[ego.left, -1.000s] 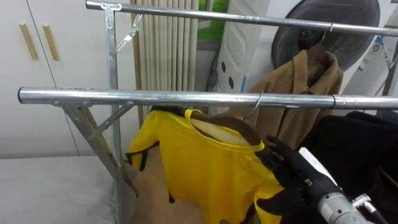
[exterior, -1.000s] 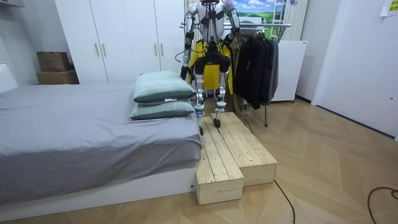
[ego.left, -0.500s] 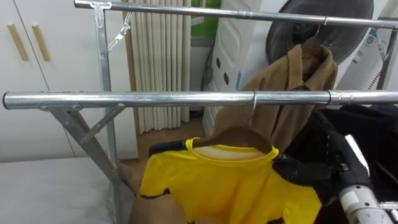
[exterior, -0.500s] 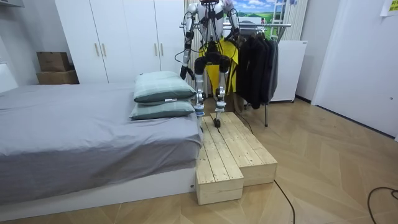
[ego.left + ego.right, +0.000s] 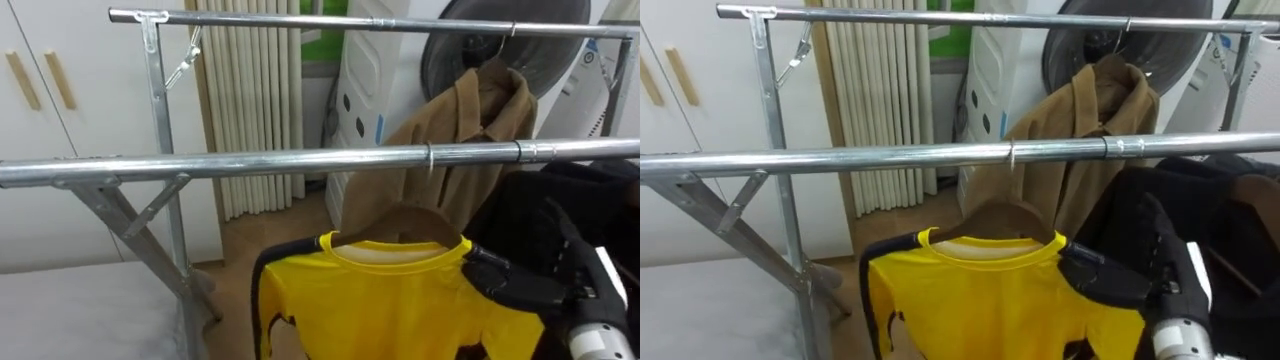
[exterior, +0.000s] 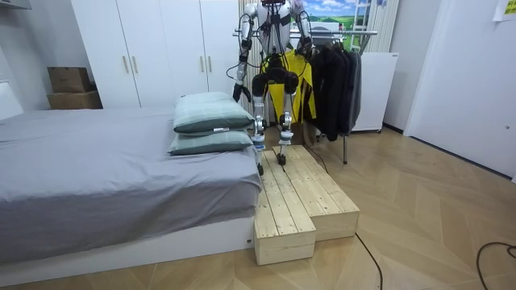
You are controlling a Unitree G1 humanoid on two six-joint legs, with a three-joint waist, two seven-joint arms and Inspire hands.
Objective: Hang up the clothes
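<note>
The right hand (image 5: pixel 525 288) has its fingers open at the shoulder of the yellow shirt (image 5: pixel 400 305), which hangs by a wooden hanger (image 5: pixel 403 220) on the near rail (image 5: pixel 250 165).

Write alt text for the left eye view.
A yellow shirt on a wooden hanger hangs by its hook from the near rail, with the robot's right hand at the shirt's shoulder. A brown coat hangs from the far rail behind, dark clothes to the right.

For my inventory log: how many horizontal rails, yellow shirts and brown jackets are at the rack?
Horizontal rails: 2, the near rail and the far rail
Yellow shirts: 1
Brown jackets: 1
Total: 4
</note>
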